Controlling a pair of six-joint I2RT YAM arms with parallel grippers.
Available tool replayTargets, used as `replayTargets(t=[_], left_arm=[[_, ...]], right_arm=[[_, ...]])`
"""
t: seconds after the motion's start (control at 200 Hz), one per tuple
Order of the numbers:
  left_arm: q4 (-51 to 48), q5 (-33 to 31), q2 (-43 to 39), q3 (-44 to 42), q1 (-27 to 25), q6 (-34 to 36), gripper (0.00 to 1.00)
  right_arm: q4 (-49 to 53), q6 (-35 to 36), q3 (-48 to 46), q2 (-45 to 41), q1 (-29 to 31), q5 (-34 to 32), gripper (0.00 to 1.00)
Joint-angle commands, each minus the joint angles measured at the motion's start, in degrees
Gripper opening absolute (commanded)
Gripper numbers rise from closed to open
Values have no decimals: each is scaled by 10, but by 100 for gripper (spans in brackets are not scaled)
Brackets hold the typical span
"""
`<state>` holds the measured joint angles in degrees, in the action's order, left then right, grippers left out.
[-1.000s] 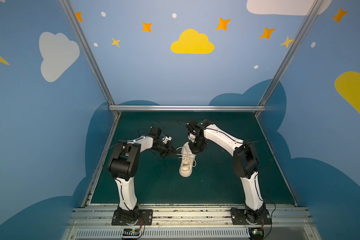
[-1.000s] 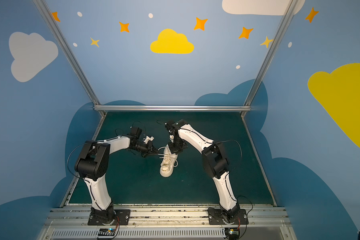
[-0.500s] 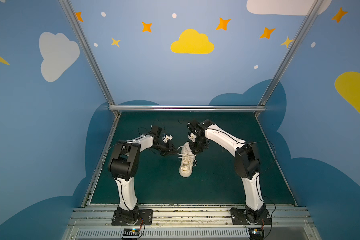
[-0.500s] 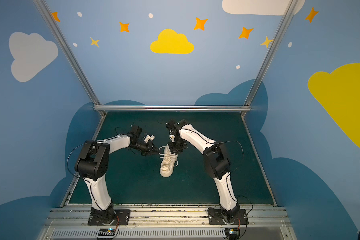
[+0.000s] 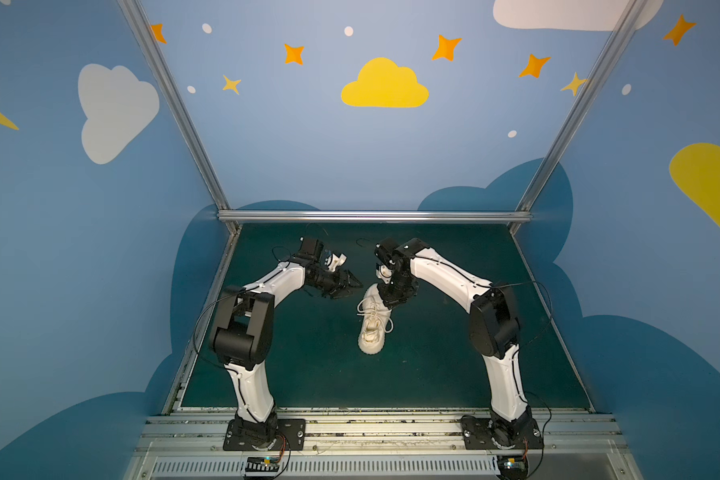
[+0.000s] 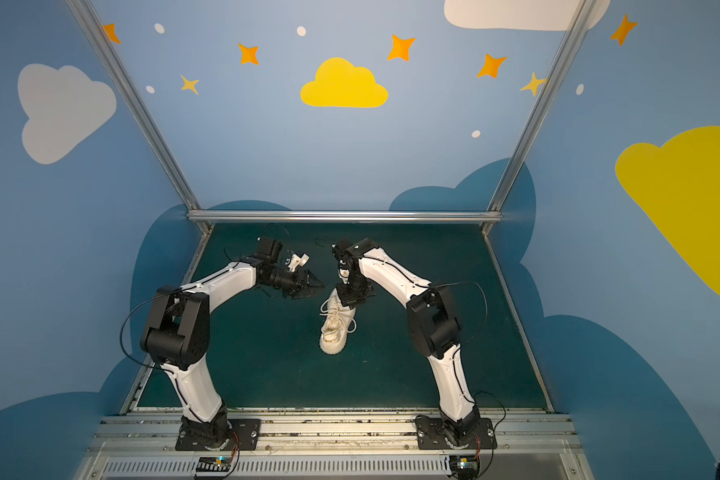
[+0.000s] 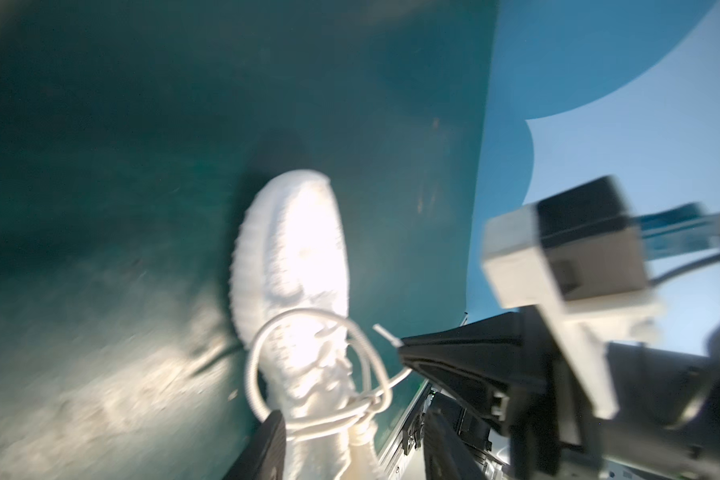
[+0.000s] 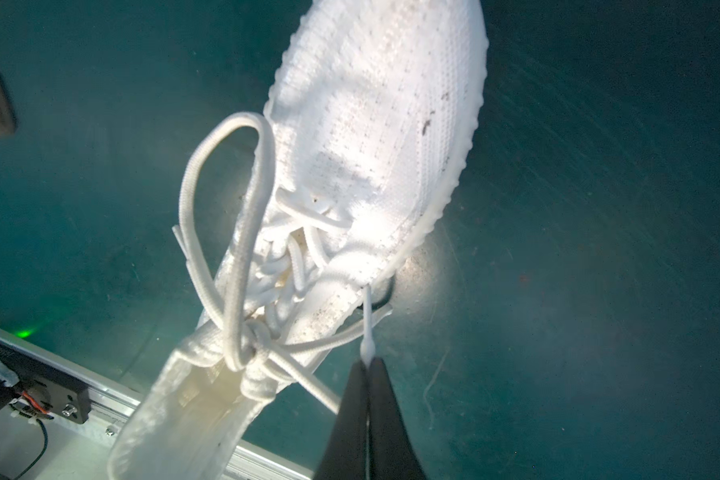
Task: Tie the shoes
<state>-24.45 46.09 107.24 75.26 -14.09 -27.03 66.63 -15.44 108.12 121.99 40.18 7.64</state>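
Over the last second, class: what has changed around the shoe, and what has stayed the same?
The left gripper opened its jaws and let go of the lace loop, which now lies slack against the shoe. The right gripper stays shut on the other lace end, and the shoe has not shifted on the green mat.
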Motion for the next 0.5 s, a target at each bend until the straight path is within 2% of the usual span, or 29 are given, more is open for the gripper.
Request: replayTargets(t=[0.0,0.185,0.496], left_arm=[[5,16,11,4,-10,-12,53],[43,37,36,4,-28,-55,54],[30,22,70,24,-42,-68,55]], right_arm=[[3,4,4,-18,-3,3,0],[2,2,-2,-24,-3,2,0],[-3,-2,-6,-33,-2,1,0]])
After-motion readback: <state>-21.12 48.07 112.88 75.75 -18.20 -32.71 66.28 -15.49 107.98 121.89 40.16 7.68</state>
